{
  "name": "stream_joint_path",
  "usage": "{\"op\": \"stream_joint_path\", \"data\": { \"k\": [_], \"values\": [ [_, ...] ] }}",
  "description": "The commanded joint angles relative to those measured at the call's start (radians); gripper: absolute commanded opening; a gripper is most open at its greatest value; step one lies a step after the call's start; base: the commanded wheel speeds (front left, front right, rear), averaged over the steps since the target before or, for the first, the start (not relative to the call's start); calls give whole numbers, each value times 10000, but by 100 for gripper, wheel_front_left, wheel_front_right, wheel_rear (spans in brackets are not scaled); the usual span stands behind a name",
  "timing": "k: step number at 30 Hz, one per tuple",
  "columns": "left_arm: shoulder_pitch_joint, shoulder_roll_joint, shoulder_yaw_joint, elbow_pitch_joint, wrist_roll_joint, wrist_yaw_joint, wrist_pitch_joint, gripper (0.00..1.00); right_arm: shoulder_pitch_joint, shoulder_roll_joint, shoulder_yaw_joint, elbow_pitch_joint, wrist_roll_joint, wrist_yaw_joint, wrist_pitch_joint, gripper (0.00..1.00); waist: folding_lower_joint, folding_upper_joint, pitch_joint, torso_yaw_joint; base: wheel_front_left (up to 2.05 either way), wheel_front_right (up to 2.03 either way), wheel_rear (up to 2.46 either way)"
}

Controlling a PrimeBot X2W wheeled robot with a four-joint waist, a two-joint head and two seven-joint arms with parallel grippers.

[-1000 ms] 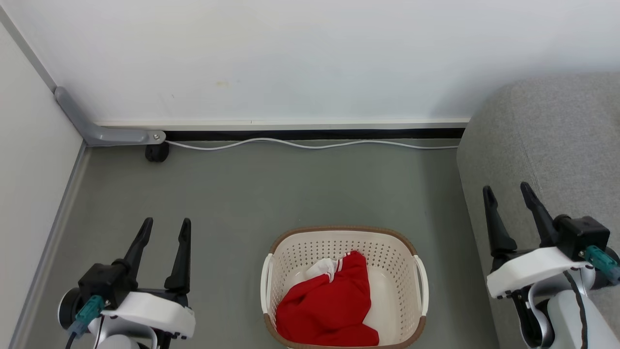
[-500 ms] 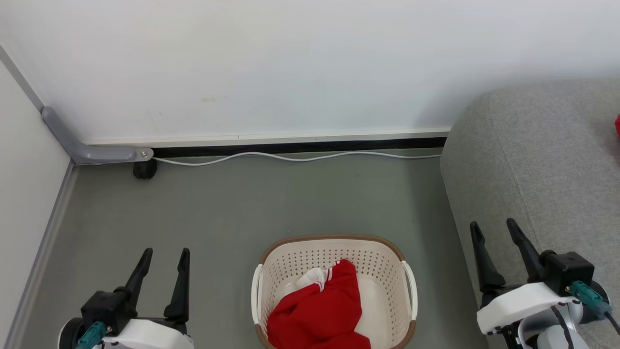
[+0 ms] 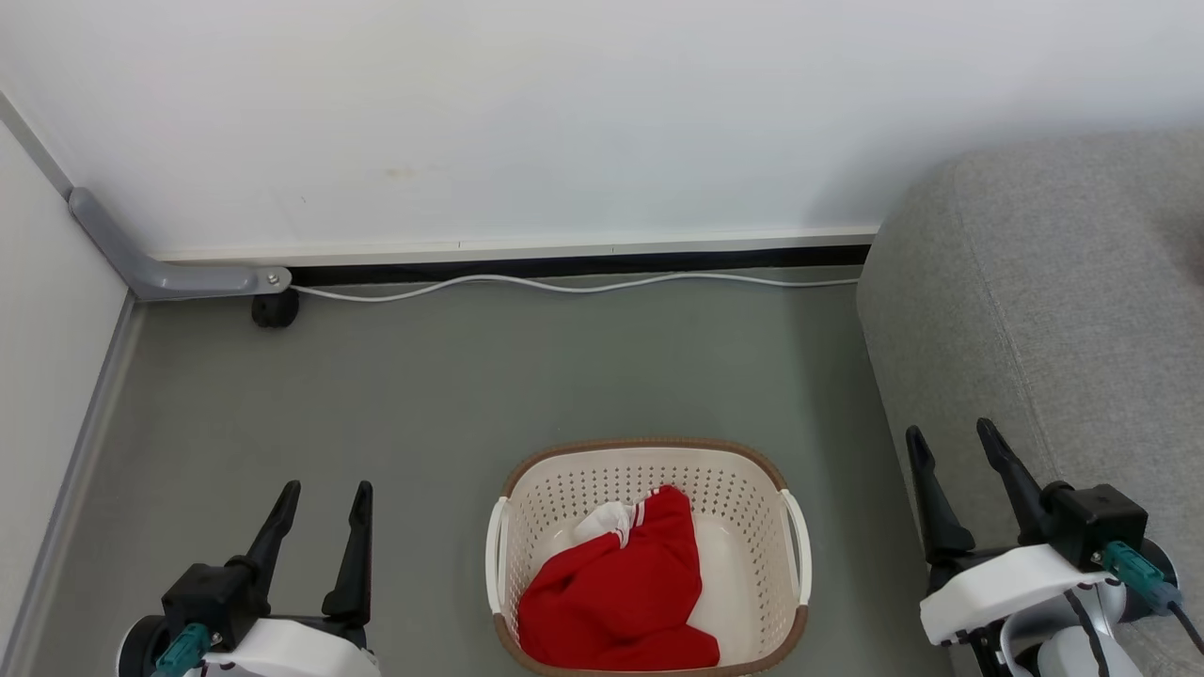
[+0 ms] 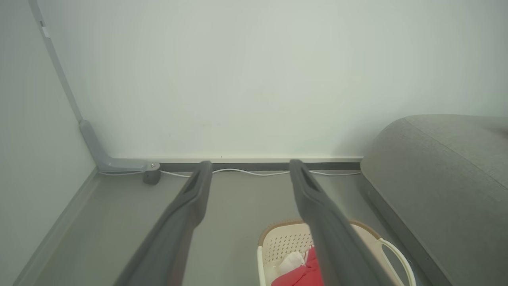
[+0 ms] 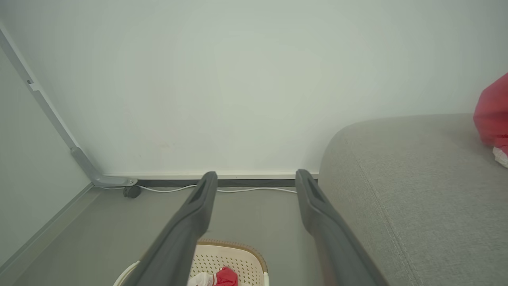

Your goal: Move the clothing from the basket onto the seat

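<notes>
Red clothing [image 3: 616, 597] with white trim lies bunched in the cream perforated basket [image 3: 649, 461] on the grey floor, low in the head view's middle. The grey seat [image 3: 1053, 301] rises at the right. A second red piece of clothing [image 5: 493, 113] rests on the seat [image 5: 416, 190] at the far right of the right wrist view. My left gripper [image 3: 324, 489] hangs open left of the basket, nothing between its fingers. Over the seat's front edge my right gripper [image 3: 950, 437] is open and holds nothing. Basket [image 4: 285, 242] and clothing [image 4: 299, 274] show behind the left gripper's [image 4: 248, 165] fingers.
A white wall with a dark skirting strip runs across the back, with a white cable [image 3: 564, 282] lying along it. A grey bracket and a small black caster [image 3: 275, 308] sit in the left corner. Bare grey floor [image 3: 527, 376] stretches between wall and basket.
The head camera has tilted and swung, so the whole picture shifted mainly left overall. Both grippers stay open and the red bundle lies as before in the basket.
</notes>
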Motion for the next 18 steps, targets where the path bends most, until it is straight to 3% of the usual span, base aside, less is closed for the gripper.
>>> {"op": "stream_joint_path", "data": {
  "k": [1, 9, 18],
  "values": [
    [-359, 60, 301, -204, 72, -38, -51, 100, -356, -27, 279, -340, -141, 12, -120, 100, 0, -1, 205, -16, 0, 0, 0],
    [-715, -27, 129, 106, -96, -38, -51, 100, -855, 52, 514, -679, -305, 12, -120, 100, 0, -1, 1168, -34, 0, 0, 0],
    [-1835, -128, -783, 731, -359, -38, -51, 100, -1803, 150, 536, -996, -606, 12, -120, 100, 0, -1, 3130, -108, 0, 0, 0]
  ]
}}
